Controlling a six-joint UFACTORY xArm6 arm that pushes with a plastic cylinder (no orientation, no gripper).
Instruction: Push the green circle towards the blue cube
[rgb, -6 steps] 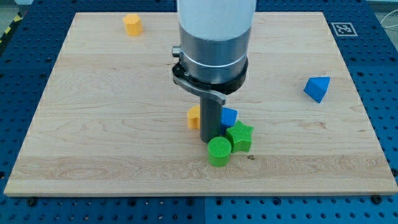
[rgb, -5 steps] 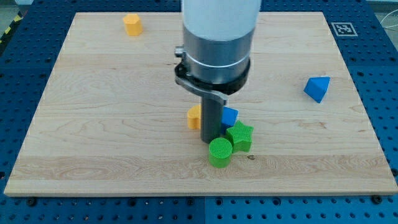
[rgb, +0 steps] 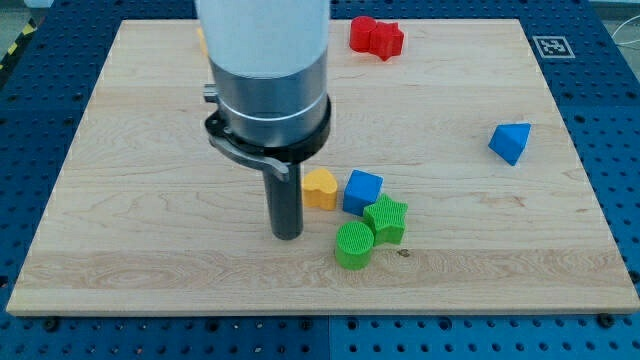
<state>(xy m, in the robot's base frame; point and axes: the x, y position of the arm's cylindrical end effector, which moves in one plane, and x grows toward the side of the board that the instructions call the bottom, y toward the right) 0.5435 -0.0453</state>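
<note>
The green circle (rgb: 353, 244), a ribbed green cylinder, stands near the view's bottom centre, touching the green star (rgb: 385, 219) at its upper right. The blue cube (rgb: 362, 191) sits just above the star and is a small gap apart from a yellow heart (rgb: 319, 188) on its left. My tip (rgb: 287, 236) rests on the board to the left of the green circle, a clear gap apart from it, and below-left of the yellow heart.
A blue triangular block (rgb: 511, 142) lies at the view's right. A red block (rgb: 376, 37) lies at the view's top. The arm's wide body hides part of the top-left board. The wooden board (rgb: 120, 250) ends near the view's bottom.
My tip has moved left, away from the green circle and blue cube. The yellow heart and blue cube now show in full, and the red block is uncovered. The blocks have not moved.
</note>
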